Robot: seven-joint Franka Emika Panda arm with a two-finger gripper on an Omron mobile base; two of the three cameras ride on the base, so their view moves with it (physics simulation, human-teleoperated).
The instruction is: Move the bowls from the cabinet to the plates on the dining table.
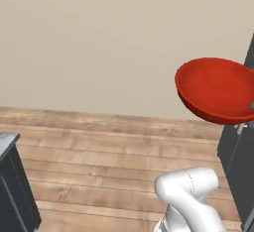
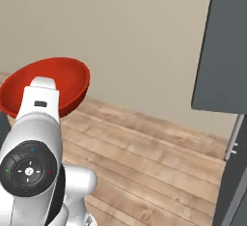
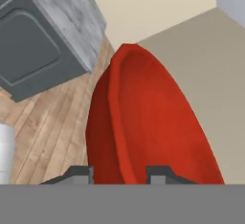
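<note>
End effector (image 3: pixel 118 173) is closed across the rim of the red bowl (image 3: pixel 153 127), which is held tilted in the air above the wooden floor (image 1: pixel 99 151), beside the dark grey cabinet (image 2: pixel 224 51).

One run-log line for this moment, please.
held: plain bright red round bowl | gripper: shut on rim, fingers astride | bowl: aloft over wooden floor | plates: not reached

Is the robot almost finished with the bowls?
Not yet. The red bowl is already out of the cabinet and in hand: the fingers pinch its rim, one either side, and it hangs tilted in the air above the wooden floor. Left to do: set it on a plate. The plates and the cream bowl aren't in sight, so I can't tell about those.
</note>
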